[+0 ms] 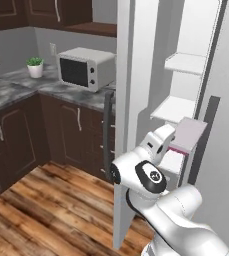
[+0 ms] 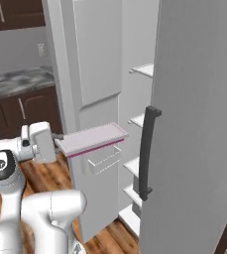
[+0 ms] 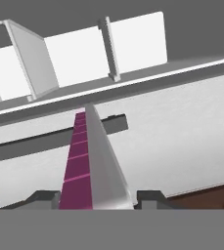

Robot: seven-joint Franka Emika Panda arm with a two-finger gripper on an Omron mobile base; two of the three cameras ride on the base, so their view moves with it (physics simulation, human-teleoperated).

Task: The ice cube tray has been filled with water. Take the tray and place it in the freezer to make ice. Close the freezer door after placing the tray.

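Two base views show the freezer (image 1: 186,75) standing open, its white shelves (image 1: 185,62) bare, with the freezer door (image 2: 97,64) swung wide toward the brown cabinets. From the right base view, the plain right door's dark handle (image 2: 145,151) lies just beside the opening, so the gap is narrow. The left base view adds the tabletop (image 1: 16,87) with a microwave (image 1: 85,67) and a small potted plant (image 1: 35,66), well apart. The ice cube tray (image 2: 91,138) is held level in front of the opening, clear of the shelves. The hand (image 3: 98,199) is clenched on its near end, one dark finger on each side; the hand view shows a magenta side face.
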